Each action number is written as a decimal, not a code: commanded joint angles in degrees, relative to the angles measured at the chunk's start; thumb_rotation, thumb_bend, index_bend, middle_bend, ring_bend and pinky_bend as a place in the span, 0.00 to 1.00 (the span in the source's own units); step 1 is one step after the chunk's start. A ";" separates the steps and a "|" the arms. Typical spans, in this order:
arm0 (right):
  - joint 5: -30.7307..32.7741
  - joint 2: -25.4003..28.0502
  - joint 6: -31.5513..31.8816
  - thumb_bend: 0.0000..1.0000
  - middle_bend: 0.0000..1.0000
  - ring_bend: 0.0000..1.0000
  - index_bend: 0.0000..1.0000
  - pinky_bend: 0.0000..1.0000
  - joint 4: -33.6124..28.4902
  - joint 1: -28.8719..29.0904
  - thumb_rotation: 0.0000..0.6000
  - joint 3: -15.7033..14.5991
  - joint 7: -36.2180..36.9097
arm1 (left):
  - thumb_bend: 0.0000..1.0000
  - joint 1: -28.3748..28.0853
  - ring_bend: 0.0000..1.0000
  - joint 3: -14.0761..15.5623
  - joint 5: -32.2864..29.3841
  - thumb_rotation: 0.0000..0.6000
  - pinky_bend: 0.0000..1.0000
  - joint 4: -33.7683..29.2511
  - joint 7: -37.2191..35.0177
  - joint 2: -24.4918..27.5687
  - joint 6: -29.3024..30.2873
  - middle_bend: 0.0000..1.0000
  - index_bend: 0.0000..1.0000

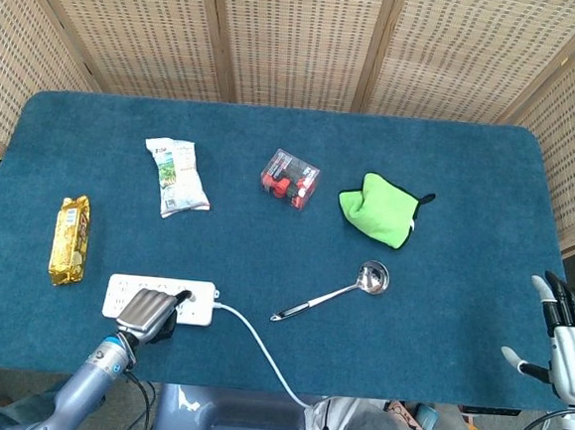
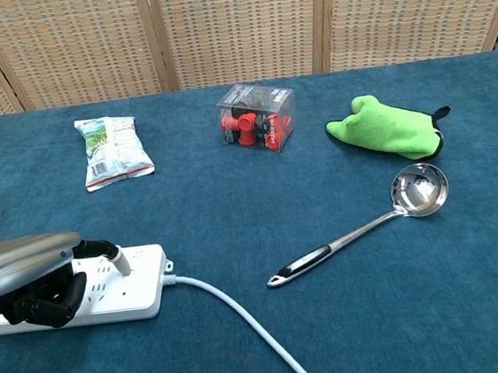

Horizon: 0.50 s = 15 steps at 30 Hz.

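Left hand on power strip at the table's near-left edge.
Fingers curled over the strip, one extended fingertip touching its top; right hand open, off the table. Risk: downward pressure may skid the strip or tug its cord.

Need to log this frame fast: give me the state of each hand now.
Left hand: fingers curled, resting on the power strip; a grip cannot be told.
Right hand: open, holding nothing.
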 commanded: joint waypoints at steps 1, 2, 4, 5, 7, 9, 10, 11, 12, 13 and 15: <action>-0.01 0.02 0.02 0.00 0.00 0.00 0.00 0.00 -0.02 -0.01 1.00 0.00 0.07 | 1.00 -0.37 1.00 0.21 -0.48 1.00 1.00 0.22 -0.22 -0.18 -0.14 1.00 0.26; -0.02 0.04 0.03 0.00 0.00 0.00 0.00 0.00 -0.03 -0.01 1.00 0.01 0.10 | 1.00 -0.48 1.00 0.25 -0.50 1.00 1.00 0.29 -0.32 -0.22 -0.09 1.00 0.26; -0.03 0.05 0.06 0.00 0.00 0.00 0.00 0.00 -0.03 -0.01 1.00 0.03 0.14 | 1.00 -0.56 1.00 0.26 -0.29 1.00 1.00 0.23 -0.65 -0.21 0.14 1.00 0.26; -0.02 0.05 0.08 0.00 0.00 0.00 0.00 0.00 -0.02 -0.02 1.00 0.03 0.20 | 1.00 -0.51 1.00 0.20 0.11 1.00 1.00 0.03 -1.08 -0.11 0.40 1.00 0.26; 0.00 0.05 0.06 0.00 0.00 0.00 0.00 0.00 0.03 -0.02 1.00 0.03 0.31 | 1.00 -0.08 1.00 -0.25 1.94 1.00 1.00 -0.81 -2.54 0.54 1.68 1.00 0.26; 0.02 0.00 -0.14 0.00 0.00 0.00 0.00 0.00 0.08 0.04 1.00 -0.02 0.30 | 1.00 1.24 1.00 -1.03 6.01 1.00 1.00 -2.86 -5.44 2.69 4.51 1.00 0.26; -0.02 -0.01 -0.17 0.00 0.00 0.00 0.00 0.00 0.08 0.07 1.00 -0.04 0.29 | 1.00 1.76 1.00 -1.22 7.59 1.00 1.00 -3.53 -6.80 3.69 5.37 1.00 0.26; -0.09 -0.03 -0.20 0.00 0.00 0.00 0.00 0.00 0.05 0.10 1.00 -0.06 0.21 | 0.96 2.44 1.00 -1.51 9.78 1.00 1.00 -4.27 -8.68 5.07 6.52 1.00 0.26; -0.16 -0.05 -0.22 0.00 0.00 0.00 0.00 0.00 0.02 0.13 1.00 -0.07 0.15 | 0.90 2.94 1.00 -1.72 11.63 1.00 1.00 -4.64 -10.08 6.18 7.43 1.00 0.26; -0.25 -0.05 -0.23 0.00 0.00 0.00 0.00 0.00 -0.03 0.14 1.00 -0.12 0.06 | 0.76 3.74 1.00 -1.96 14.40 1.00 1.00 -4.77 -12.08 7.59 8.92 0.99 0.25; -0.42 -0.05 -0.24 0.00 0.00 0.00 0.00 0.00 -0.17 0.16 1.00 -0.21 -0.19 | 0.24 5.65 0.94 -2.23 19.79 1.00 0.97 -4.44 -16.54 10.33 12.34 0.90 0.21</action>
